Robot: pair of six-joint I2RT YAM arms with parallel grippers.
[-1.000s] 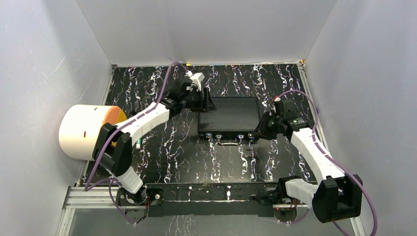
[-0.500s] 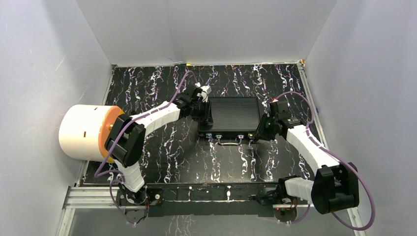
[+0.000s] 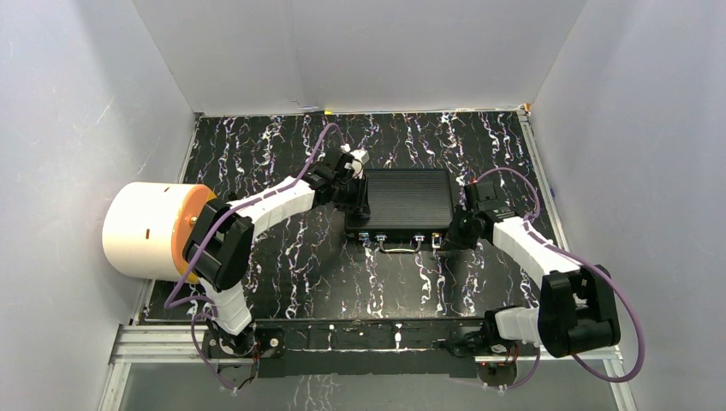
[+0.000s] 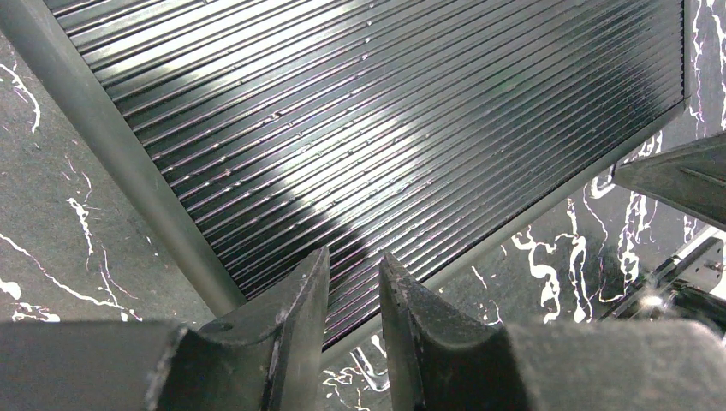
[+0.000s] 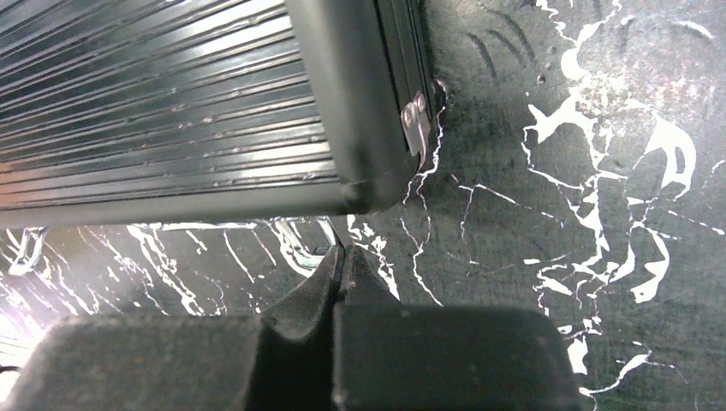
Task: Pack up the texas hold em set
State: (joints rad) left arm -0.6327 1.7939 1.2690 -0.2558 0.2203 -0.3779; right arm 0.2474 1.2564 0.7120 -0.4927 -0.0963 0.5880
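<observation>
The black ribbed briefcase [image 3: 402, 199] of the texas hold em set lies closed in the middle of the table, its silver latches [image 3: 419, 239] facing the arms. My left gripper [image 3: 354, 185] sits at the case's left edge. In the left wrist view its jaws [image 4: 353, 261] hover over the ribbed lid [image 4: 360, 111] near a corner, open by a narrow gap with nothing between. My right gripper [image 3: 449, 236] is at the case's front right corner. It is shut [image 5: 342, 253], empty, just below the corner [image 5: 364, 167] and a silver clasp [image 5: 415, 120]. Chips, cards, buttons and die are out of view.
A big white drum with an orange face [image 3: 147, 229] lies at the table's left edge beside the left arm. White walls close in the black marbled table [image 3: 282, 257] on three sides. A metal rail [image 3: 360, 336] runs along the near edge.
The left gripper came down and toward the case's left edge, and its jaws narrowed. The right gripper shut and shifted slightly toward the case's front right corner.
</observation>
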